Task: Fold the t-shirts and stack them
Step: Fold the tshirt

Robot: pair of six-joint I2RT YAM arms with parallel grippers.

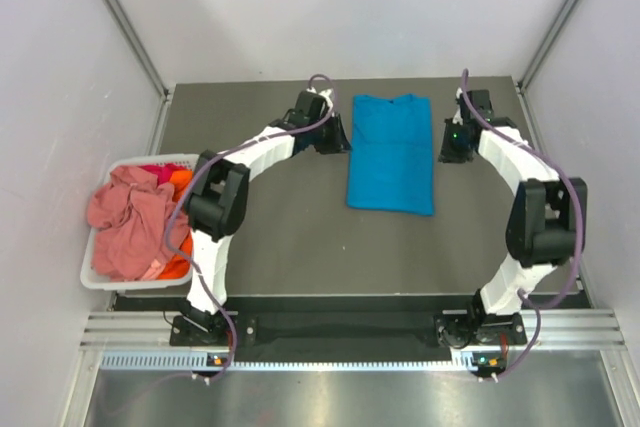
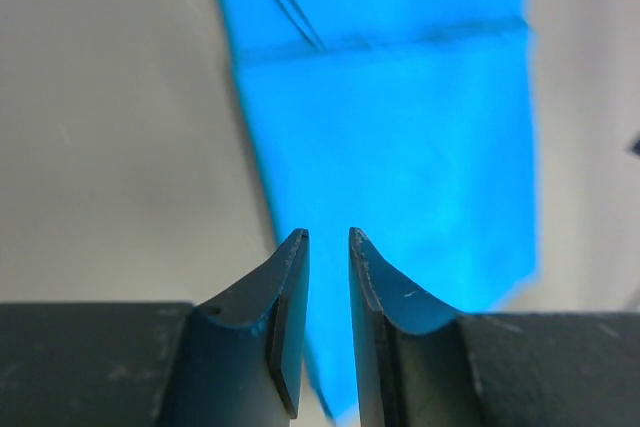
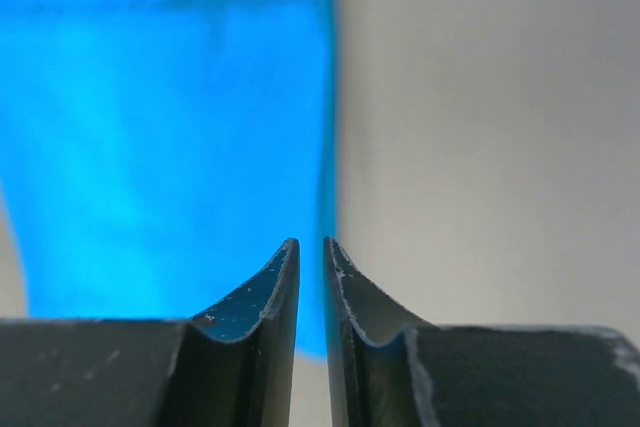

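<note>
A turquoise-blue t-shirt lies flat on the dark table, folded into a long rectangle with its collar at the far end. My left gripper hovers just off the shirt's left edge. In the left wrist view the blue cloth spreads beyond the left gripper, whose jaws stand narrowly apart with nothing between them. My right gripper sits just off the shirt's right edge. Its wrist view shows the shirt to the left of the right gripper, jaws slightly apart and empty.
A white slatted basket stands at the table's left edge. A crumpled salmon-pink t-shirt spills over it, with orange and red cloth underneath. White walls close in on both sides and at the back.
</note>
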